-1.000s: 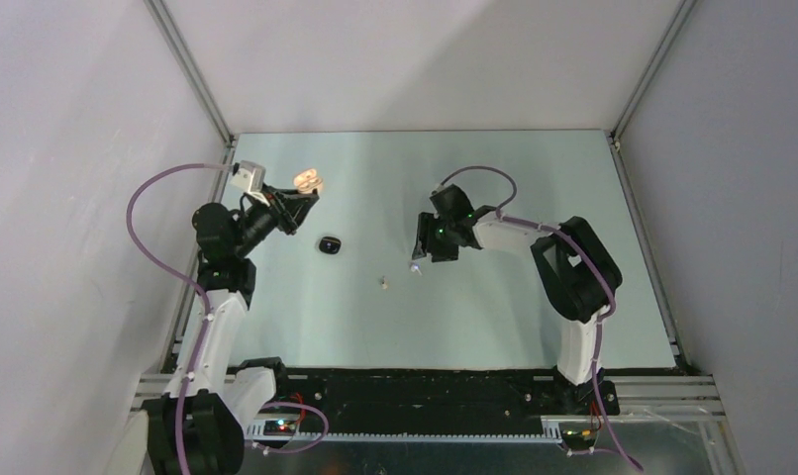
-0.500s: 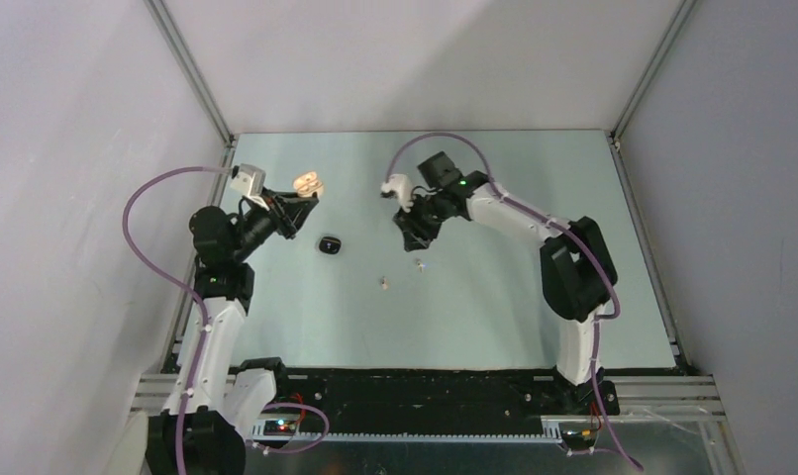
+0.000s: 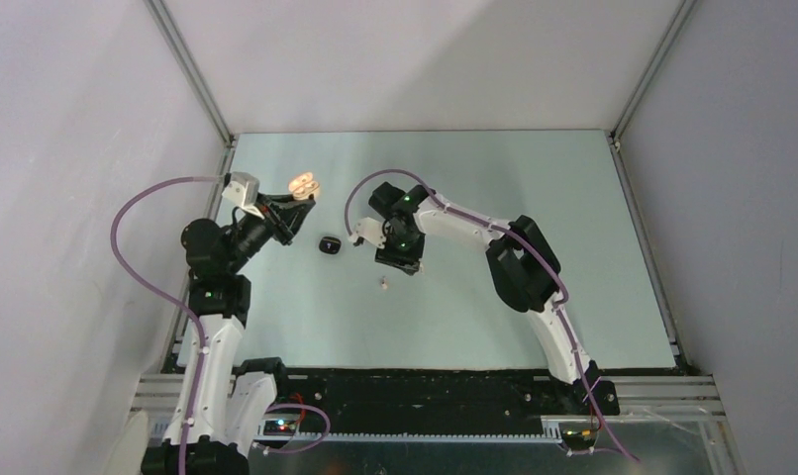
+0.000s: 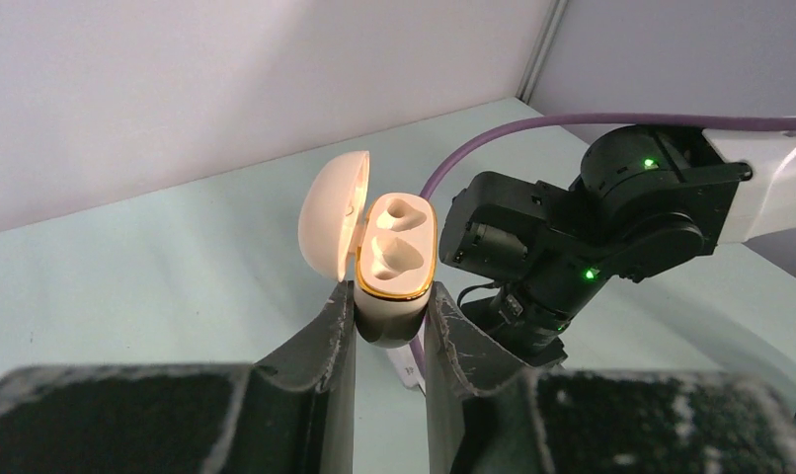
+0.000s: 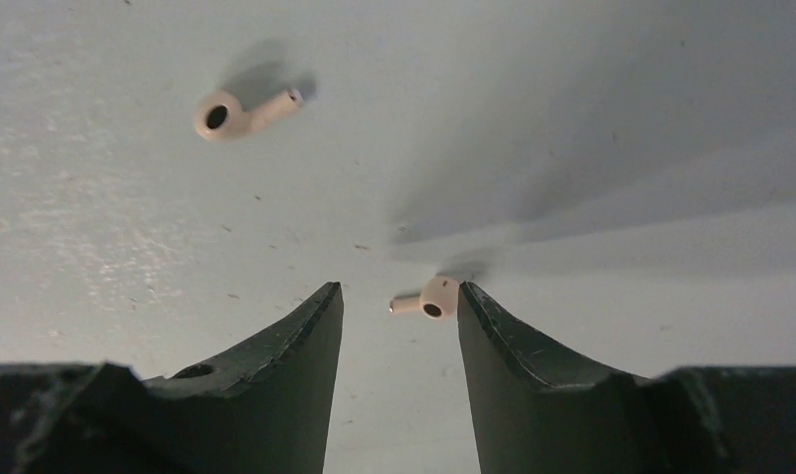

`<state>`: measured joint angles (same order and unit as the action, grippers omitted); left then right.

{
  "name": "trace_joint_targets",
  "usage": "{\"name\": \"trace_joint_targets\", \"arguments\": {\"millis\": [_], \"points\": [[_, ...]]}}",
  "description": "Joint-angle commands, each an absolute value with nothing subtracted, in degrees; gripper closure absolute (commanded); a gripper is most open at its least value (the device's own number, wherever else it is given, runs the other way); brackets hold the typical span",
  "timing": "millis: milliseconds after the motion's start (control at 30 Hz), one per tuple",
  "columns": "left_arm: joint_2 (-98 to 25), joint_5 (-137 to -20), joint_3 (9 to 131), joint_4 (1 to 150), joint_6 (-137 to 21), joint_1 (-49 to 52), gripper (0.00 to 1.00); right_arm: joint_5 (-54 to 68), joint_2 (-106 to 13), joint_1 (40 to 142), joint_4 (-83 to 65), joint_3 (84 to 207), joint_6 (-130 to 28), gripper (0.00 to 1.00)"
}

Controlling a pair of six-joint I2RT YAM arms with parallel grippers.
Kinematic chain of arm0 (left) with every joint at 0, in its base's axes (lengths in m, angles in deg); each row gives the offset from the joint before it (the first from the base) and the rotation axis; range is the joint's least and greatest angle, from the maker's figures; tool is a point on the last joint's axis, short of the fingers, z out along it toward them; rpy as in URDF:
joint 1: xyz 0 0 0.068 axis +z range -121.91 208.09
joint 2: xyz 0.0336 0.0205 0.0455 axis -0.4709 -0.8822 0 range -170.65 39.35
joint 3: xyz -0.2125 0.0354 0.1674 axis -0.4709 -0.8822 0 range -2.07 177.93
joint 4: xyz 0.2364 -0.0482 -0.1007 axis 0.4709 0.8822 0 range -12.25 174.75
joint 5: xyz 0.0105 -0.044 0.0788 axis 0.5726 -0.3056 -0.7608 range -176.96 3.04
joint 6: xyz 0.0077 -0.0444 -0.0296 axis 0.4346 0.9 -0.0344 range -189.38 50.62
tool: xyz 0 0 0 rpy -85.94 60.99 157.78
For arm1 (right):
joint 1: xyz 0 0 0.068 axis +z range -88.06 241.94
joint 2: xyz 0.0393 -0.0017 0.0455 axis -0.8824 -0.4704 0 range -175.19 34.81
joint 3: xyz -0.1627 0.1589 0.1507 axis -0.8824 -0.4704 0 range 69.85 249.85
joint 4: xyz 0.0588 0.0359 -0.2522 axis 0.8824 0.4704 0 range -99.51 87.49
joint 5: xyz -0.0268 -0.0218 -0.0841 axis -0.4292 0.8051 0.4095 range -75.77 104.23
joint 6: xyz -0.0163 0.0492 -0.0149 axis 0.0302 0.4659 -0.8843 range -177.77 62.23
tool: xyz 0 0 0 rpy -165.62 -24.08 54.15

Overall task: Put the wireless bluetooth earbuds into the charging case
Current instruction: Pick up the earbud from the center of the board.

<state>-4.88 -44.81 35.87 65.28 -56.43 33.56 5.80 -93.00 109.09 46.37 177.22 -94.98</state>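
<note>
Turned mostly in place since a second ago, the right gripper [image 3: 399, 261] hangs over mid-tabletop [image 3: 534, 198], with one earbud [image 3: 383, 284] lying just nearer the near edge. Toward the far left corner, the left gripper [image 3: 299, 197] holds up the charging case [image 3: 304, 183].

Left wrist: the gripper is clamped on the case's base, lid [image 4: 333, 225] swung open.

Right wrist: the fingers are apart, gripping nothing. A second earbud [image 5: 429, 299] lies between them, against one finger.

Charging case [image 4: 394, 267] in left hand [image 4: 389, 296]
</note>
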Motion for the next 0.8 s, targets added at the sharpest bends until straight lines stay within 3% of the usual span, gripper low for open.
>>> {"name": "trace_joint_targets", "arguments": {"millis": [0,400,767], "points": [[-3.0,-45.5,35.1,65.1,-56.9,33.3,1.00,11.9,-92.5,109.0,48.0,177.9,-95.6,0.49],[-3.3,-45.1,35.0,65.2,-56.0,33.3,1.00,13.2,-95.3,108.6,47.0,178.5,-96.1,0.52],[-3.3,-45.0,34.6,65.4,-56.0,33.2,1.00,12.6,-96.8,108.2,47.3,179.7,-95.4,0.64]]}}
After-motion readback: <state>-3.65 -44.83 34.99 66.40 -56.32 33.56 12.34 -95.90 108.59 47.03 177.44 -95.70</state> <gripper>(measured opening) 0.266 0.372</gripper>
